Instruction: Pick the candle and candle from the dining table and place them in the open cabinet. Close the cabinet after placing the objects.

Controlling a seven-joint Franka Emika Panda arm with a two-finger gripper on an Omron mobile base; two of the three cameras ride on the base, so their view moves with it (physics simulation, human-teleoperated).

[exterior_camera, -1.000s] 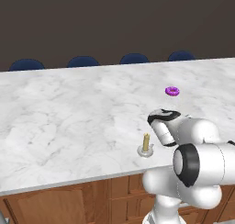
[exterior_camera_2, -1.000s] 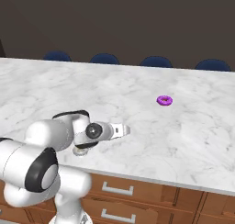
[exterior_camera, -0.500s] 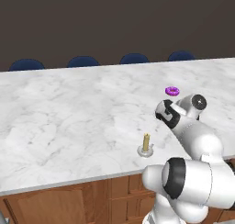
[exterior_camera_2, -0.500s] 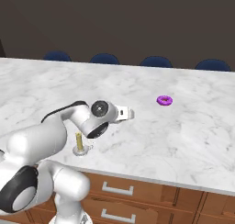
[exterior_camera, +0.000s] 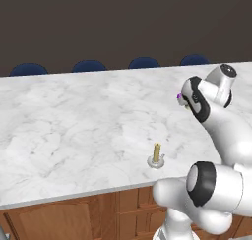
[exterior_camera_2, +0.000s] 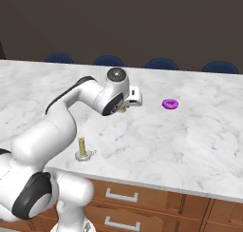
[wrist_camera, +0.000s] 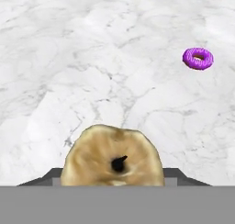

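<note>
Up close, the short stubby candle is gripped in the tool, jaws spread wide around its sides, held above the bench. Wick seen end-on in hand view. Purple ring lies on marble nearby, apart. Slim stick candle stands upright on its silver dish nr front edge.
</note>
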